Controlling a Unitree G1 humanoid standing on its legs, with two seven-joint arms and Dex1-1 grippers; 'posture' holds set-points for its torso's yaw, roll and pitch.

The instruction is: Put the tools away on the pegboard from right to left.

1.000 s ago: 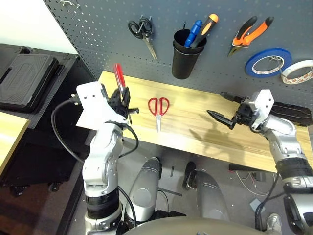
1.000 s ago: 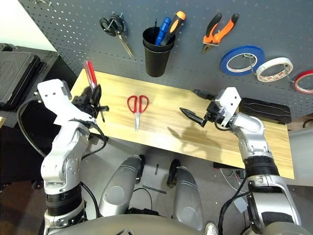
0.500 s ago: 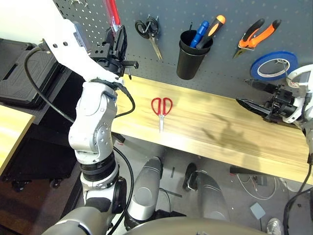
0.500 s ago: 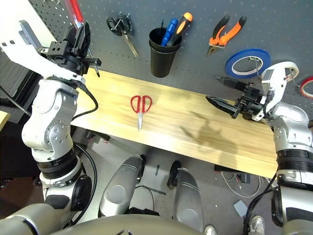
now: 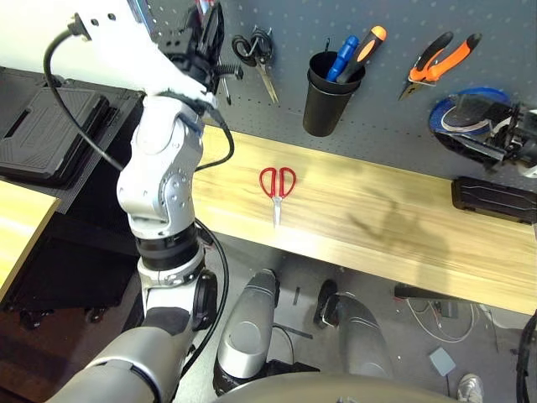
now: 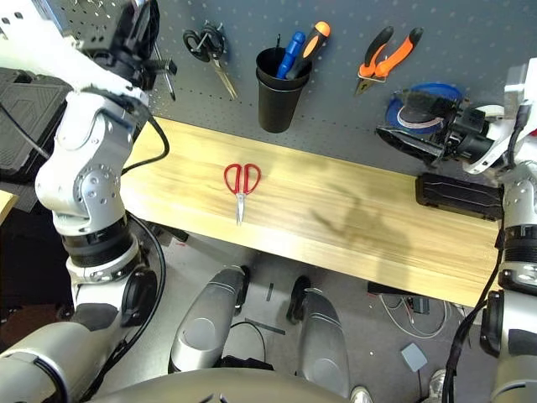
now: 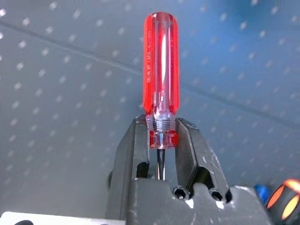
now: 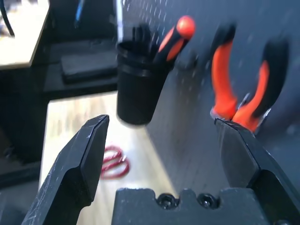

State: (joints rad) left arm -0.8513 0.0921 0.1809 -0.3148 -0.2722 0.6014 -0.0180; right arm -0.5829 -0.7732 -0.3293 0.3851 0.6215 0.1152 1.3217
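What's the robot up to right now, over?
Left claw shut on red screwdriver, up at pegboard. Right claw open, empty, by the pliers. Red scissors on table. Nothing blocking.

Materials and finishes, tool bench

Pegboard (image 5: 377, 134): matt dark grey perforated metal. Screwdriver (image 7: 160, 70): glossy see-through red plastic handle, thin dark metal shaft. Left gripper (image 7: 161, 161): matt dark grey fingers with scuffed edges. Table (image 5: 394, 227): smooth pale wood, visible grain, light sheen. Red-handled scissors (image 5: 275, 189): shiny red plastic loops, bright metal blades. Cup (image 5: 324, 102): matt black plastic. Pliers (image 5: 438, 60): orange-and-black rubbery grips.
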